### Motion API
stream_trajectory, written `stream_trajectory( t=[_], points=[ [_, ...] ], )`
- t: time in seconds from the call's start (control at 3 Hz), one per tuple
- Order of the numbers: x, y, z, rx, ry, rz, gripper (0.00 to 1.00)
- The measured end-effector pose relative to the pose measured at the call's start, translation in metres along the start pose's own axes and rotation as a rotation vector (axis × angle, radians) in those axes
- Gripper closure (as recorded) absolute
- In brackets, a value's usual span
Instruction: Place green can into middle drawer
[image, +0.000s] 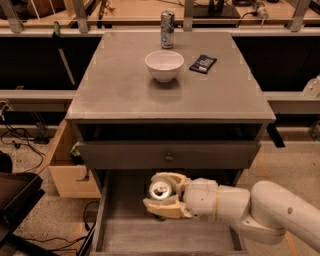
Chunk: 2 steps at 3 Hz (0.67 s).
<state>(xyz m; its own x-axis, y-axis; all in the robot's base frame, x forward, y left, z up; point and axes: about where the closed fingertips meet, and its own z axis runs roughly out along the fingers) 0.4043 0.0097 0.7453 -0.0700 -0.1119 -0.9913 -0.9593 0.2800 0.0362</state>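
Note:
The green can (160, 190) shows its silver top between the cream fingers of my gripper (161, 195), which is shut on it. The gripper holds the can upright over the back part of the open middle drawer (125, 235), a wide grey tray pulled out below the closed drawer front with a round knob (169, 157). The can's sides are mostly hidden by the fingers. My white arm (250, 207) reaches in from the lower right.
On the cabinet top (120, 90) stand a white bowl (164, 65), a tall slim silver-blue can (167, 29) and a dark packet (203, 63). A cardboard box (67, 172) sits on the floor to the left, with cables and a dark object (15, 200) nearby.

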Motion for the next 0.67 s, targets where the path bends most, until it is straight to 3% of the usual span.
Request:
stream_trajectory(
  t=[0.67],
  points=[
    [0.115, 0.001, 0.026, -0.011, -0.066, 0.048, 1.0]
  ],
)
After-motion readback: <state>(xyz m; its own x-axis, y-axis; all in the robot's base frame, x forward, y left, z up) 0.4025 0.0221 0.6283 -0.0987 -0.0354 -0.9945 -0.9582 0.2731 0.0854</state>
